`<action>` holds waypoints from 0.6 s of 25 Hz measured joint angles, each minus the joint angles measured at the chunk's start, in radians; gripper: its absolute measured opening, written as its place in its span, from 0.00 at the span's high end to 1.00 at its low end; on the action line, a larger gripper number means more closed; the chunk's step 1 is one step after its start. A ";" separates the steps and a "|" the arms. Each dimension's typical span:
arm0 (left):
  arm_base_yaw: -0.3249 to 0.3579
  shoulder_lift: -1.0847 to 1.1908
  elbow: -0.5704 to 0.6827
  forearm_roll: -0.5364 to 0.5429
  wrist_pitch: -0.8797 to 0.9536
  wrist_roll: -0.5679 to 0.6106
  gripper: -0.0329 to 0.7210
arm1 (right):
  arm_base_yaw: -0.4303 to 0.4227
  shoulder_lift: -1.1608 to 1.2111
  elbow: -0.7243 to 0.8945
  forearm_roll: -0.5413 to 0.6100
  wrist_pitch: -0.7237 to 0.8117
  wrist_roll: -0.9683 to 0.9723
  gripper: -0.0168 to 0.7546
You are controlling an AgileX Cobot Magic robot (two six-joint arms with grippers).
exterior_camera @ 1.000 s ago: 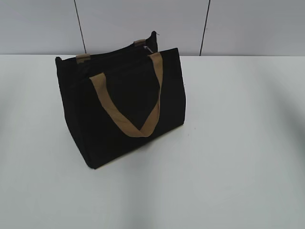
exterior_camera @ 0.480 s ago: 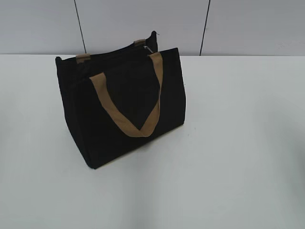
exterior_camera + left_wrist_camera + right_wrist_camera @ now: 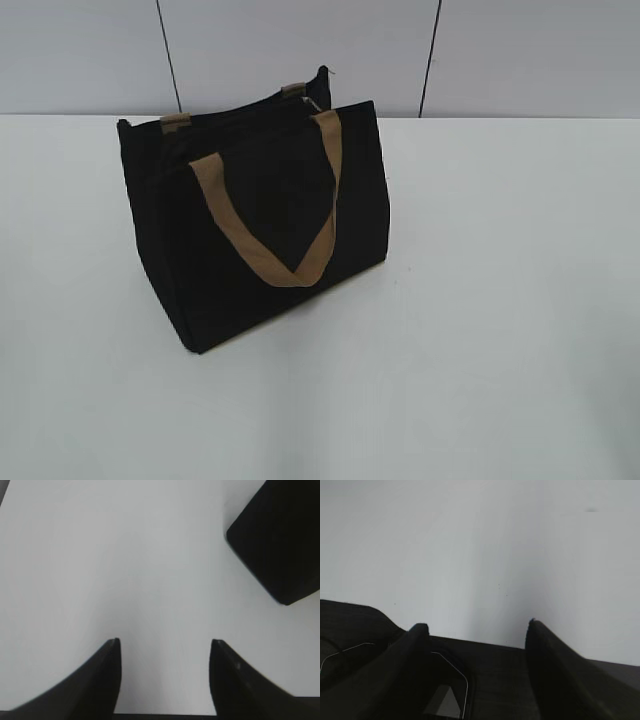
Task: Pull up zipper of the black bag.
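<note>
The black bag [image 3: 255, 225] stands upright on the white worktop [image 3: 500, 300], left of centre in the exterior view, one tan handle [image 3: 270, 225] hanging down its front face. At the far end of its top edge a small silvery glint marks the zipper [image 3: 310, 103]. The left claw [image 3: 165, 647] is spread with nothing between its tips, over bare worktop; a corner of the bag lies ahead and to its right, well apart. The right claw [image 3: 477, 627] is spread too, empty, with no bag in its view.

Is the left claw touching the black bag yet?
Apart. The left wrist view shows the open left gripper over bare table, the bag off in the corner.
</note>
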State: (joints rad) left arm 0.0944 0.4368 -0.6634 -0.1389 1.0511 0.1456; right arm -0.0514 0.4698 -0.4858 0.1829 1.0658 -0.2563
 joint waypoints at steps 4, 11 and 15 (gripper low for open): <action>0.000 -0.083 0.046 -0.025 0.025 0.000 0.40 | 0.000 -0.080 0.014 0.000 0.018 0.000 0.38; 0.000 -0.228 0.119 -0.053 0.023 0.000 0.40 | 0.000 -0.265 0.014 0.000 0.020 -0.001 0.38; 0.000 -0.335 0.120 -0.056 0.021 0.000 0.40 | 0.000 -0.367 0.017 0.000 0.022 -0.007 0.38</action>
State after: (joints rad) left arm 0.0944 0.1015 -0.5431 -0.1953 1.0719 0.1454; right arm -0.0514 0.1031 -0.4692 0.1829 1.0874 -0.2637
